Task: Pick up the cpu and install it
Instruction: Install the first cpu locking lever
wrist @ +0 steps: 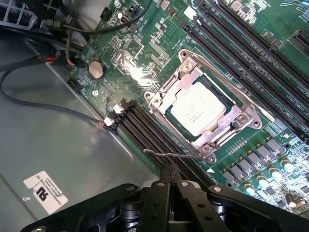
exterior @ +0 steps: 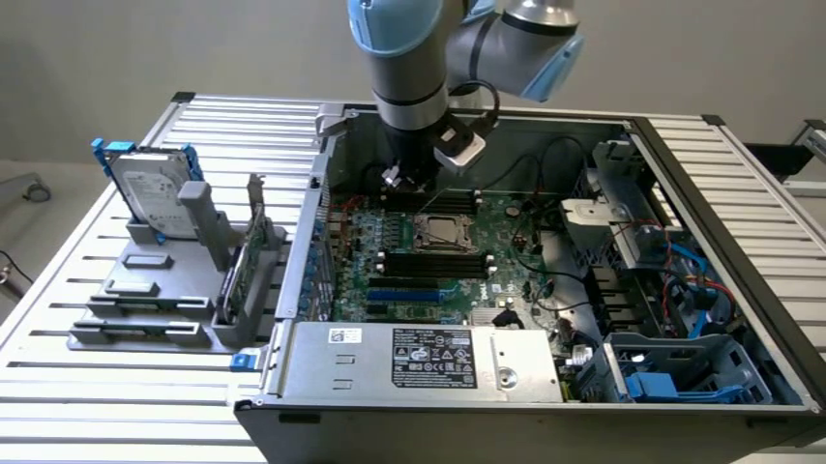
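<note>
The cpu (wrist: 197, 111), a small square chip with a dull silver top, lies flat inside the metal-framed socket (wrist: 241, 118) on the green motherboard (wrist: 145, 53). In the exterior view the cpu (exterior: 439, 232) shows at the board's middle inside the open computer case. My gripper (wrist: 170, 168) is shut with its two black fingers pressed together and nothing between them. It hovers a short way off the socket, over the black memory slots (wrist: 159, 140). In the exterior view my gripper (exterior: 410, 191) hangs just behind the socket, close above the board.
A thin wire lever (wrist: 169, 154) lies beside the socket. Cables (wrist: 43, 104) cross the case floor. A silver hard drive (exterior: 153, 188) with blue brackets stands in a grey rack at the exterior view's left. The power supply (exterior: 413, 358) and a blue caddy (exterior: 684, 372) fill the case front.
</note>
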Robot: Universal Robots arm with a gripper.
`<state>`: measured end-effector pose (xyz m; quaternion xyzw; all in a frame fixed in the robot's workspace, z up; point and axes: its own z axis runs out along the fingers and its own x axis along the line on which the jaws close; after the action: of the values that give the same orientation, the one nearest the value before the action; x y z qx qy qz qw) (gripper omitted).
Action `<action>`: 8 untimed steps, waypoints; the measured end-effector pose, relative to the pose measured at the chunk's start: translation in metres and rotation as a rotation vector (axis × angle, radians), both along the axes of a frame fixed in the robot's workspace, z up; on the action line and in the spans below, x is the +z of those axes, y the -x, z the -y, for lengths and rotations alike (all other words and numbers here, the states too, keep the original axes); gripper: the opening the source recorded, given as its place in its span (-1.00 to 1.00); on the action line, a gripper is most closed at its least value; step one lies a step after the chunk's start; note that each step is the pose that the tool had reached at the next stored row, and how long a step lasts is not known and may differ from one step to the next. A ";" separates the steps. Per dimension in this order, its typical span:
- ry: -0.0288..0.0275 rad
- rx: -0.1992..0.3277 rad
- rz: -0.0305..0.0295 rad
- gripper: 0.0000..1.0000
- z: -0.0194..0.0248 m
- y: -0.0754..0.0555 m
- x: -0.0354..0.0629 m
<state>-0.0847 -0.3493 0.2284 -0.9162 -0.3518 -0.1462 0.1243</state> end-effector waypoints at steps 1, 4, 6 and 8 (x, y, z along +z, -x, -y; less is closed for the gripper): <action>0.0014 0.000 0.0005 -0.79 0.0000 0.000 -0.0017; 0.0069 0.000 0.0005 -0.79 0.0000 0.001 -0.0065; 0.0131 0.000 0.0005 -0.79 -0.0002 0.003 -0.0087; 0.0214 0.001 0.0003 -0.79 -0.0019 0.005 -0.0103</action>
<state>-0.0895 -0.3475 0.2181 -0.9173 -0.3538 -0.1425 0.1145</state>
